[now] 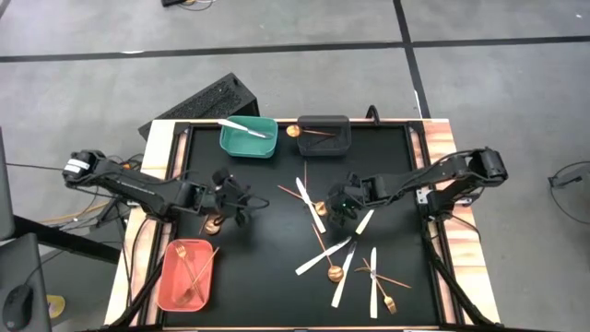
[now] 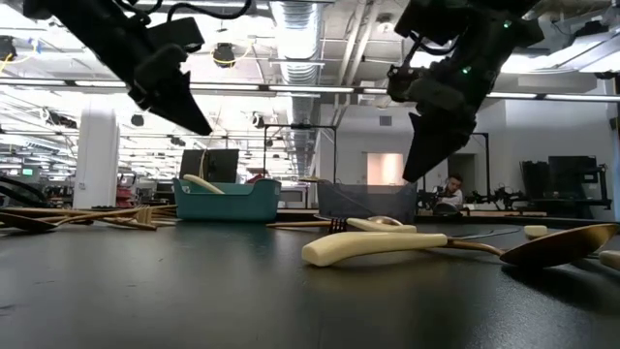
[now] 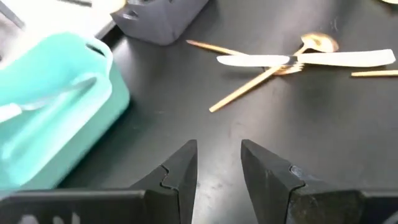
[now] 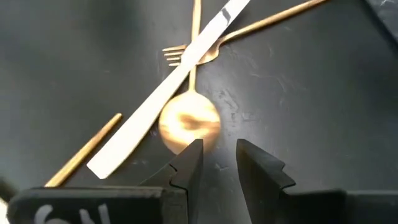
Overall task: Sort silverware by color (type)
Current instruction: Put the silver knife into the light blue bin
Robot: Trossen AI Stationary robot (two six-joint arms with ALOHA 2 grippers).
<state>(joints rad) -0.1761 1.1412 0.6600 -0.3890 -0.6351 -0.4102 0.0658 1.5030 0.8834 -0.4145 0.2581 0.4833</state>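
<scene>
Silverware lies scattered on the black mat: white knives (image 1: 323,256) and gold spoons (image 1: 335,272) and forks (image 1: 383,295). My right gripper (image 1: 343,198) hangs open above the mat at its middle. In the right wrist view its gripper (image 4: 217,155) stands just short of a gold spoon's bowl (image 4: 189,124); a white knife (image 4: 168,93) lies across that spoon and a fork (image 4: 186,55). My left gripper (image 1: 235,198) hovers open over bare mat left of the middle, empty in its wrist view (image 3: 217,155). A gold spoon (image 1: 214,224) lies beside it.
The teal bin (image 1: 249,136) at the far edge holds a white knife. The dark grey bin (image 1: 323,134) beside it holds a gold spoon. The salmon bin (image 1: 187,274) at the near left corner holds gold forks. A white knife, a gold spoon and a gold fork lie between the two grippers.
</scene>
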